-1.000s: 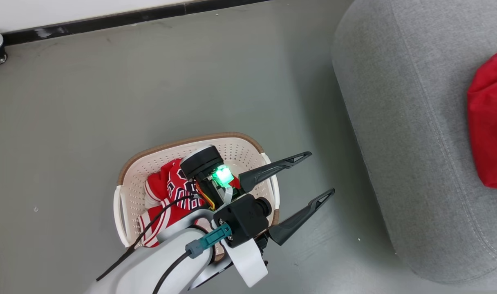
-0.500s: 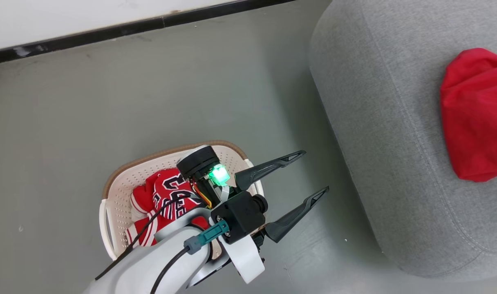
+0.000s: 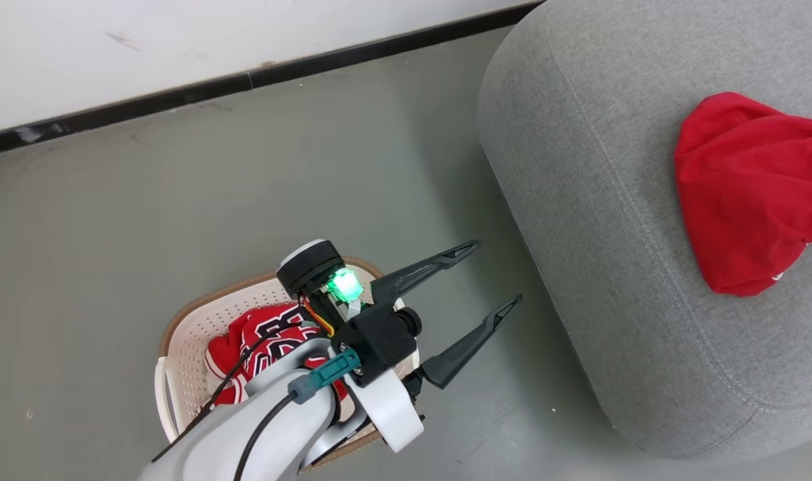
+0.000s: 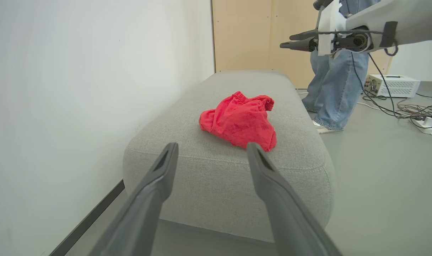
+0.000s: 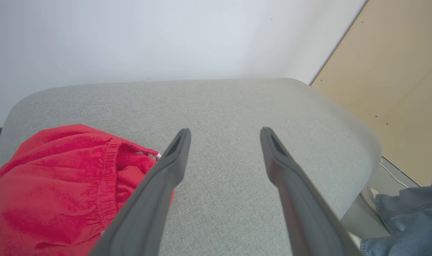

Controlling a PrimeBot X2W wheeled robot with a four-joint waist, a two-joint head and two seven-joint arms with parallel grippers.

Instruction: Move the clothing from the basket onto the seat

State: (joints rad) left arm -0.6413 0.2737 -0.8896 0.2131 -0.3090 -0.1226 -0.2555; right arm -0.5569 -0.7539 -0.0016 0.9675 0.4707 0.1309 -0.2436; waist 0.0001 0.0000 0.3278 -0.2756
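Jersey (image 3: 229, 341): crumpled in basket (image 3: 182, 347), below and behind the nearer left gripper (image 3: 496, 272), which is wide open, empty and pointing at the seat (image 3: 579, 167). Right gripper (image 5: 226, 131): wide open, empty, over the seat.

A red garment (image 3: 746, 194) is lying crumpled on the grey seat (image 3: 579, 200) at three o'clock; the jersey (image 3: 231, 344) is sitting in the basket (image 3: 182, 354) at seven.

Soft, even light is falling from above, and everything is looking bright. The seat (image 3: 613, 267) is throwing a faint, diffuse shadow on the floor (image 3: 179, 200) beside it. A green lamp (image 3: 342, 284) is glowing with a small glare. In both wrist views my fingers (image 4: 145, 206) are blurring near the bottom edge, and the white wall (image 4: 77, 89) is washing out.
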